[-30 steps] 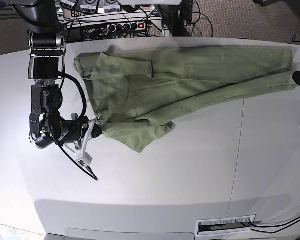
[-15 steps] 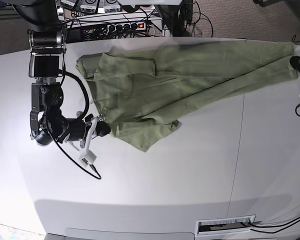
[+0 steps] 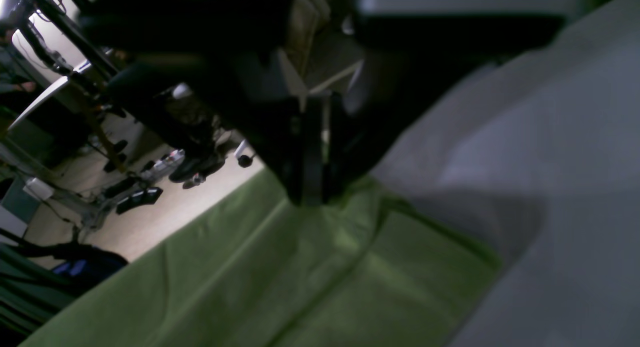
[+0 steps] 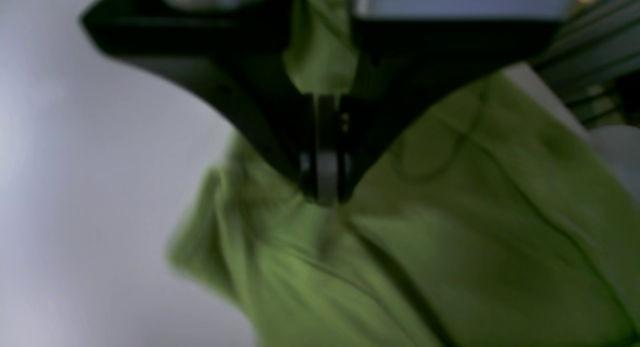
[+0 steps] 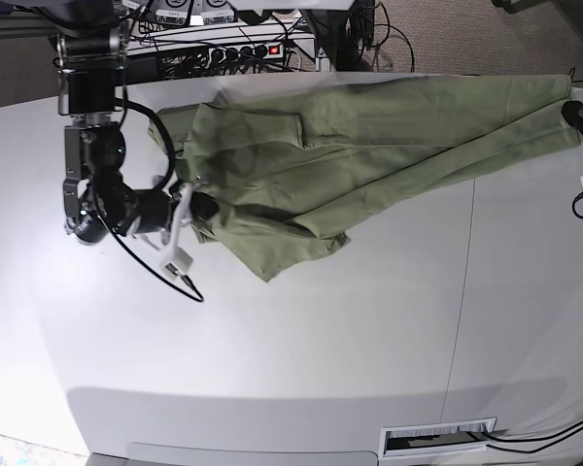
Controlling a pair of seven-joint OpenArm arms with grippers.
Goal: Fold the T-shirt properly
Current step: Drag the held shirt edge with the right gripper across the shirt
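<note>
White table (image 5: 321,340), T-shirt (image 5: 369,126) stretched lengthwise along its far edge.
Right gripper (image 5: 202,206) and left gripper (image 5: 569,111) each clamp an opposite end of it.

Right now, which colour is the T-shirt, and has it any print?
The T-shirt is plain sage green, with no print visible; the base view shows it best.

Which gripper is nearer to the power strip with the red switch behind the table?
Right. The right gripper is shut on the T-shirt at the end nearer the power strip. The left gripper is shut on the shirt's opposite end, at the table's far edge, clearly farther away.
</note>
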